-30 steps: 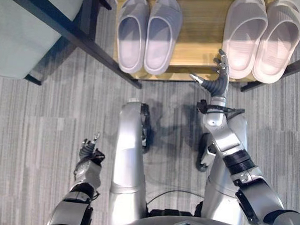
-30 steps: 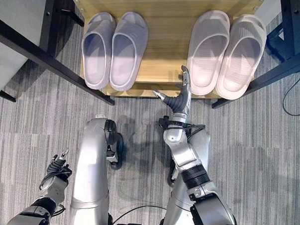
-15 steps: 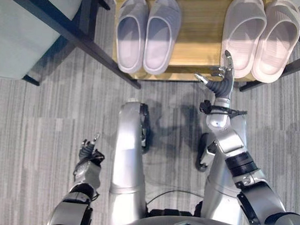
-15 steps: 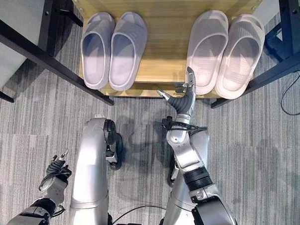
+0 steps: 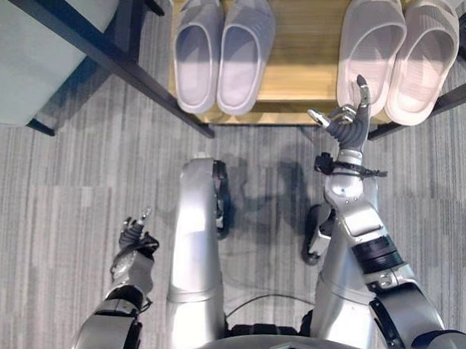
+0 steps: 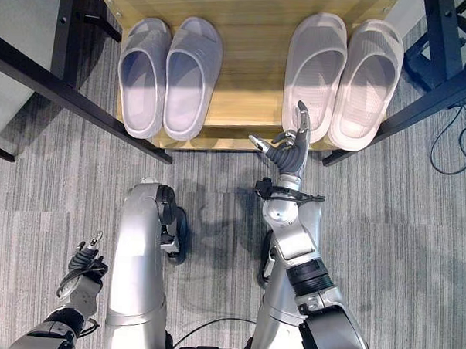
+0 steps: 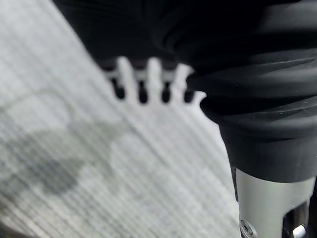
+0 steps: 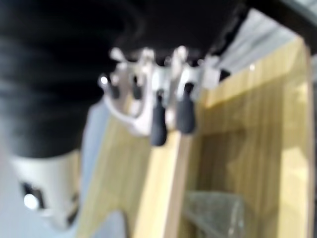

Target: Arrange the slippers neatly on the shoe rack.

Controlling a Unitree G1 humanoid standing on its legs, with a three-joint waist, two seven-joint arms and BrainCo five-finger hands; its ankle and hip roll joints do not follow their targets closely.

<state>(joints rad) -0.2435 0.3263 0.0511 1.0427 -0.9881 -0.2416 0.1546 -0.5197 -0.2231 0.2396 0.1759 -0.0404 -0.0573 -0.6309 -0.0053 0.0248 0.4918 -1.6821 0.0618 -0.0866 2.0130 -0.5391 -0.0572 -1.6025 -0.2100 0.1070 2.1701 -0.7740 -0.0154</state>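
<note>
Ribbed foam slippers [image 6: 314, 74] paired on wooden rack [image 6: 252, 75], right hand [image 6: 290, 151] open, empty, left hand [image 6: 82, 262] open, empty

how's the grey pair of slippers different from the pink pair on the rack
The grey pair is a cool lavender-grey; the pink pair is pale pink. The grey pair sits toward the left of the shoe rack, the pink pair toward the right. The pink pair looks a little larger, and the right hand reaches up to its near end, while nothing is by the grey pair. Both are side by side, toes away from the robot.
</note>
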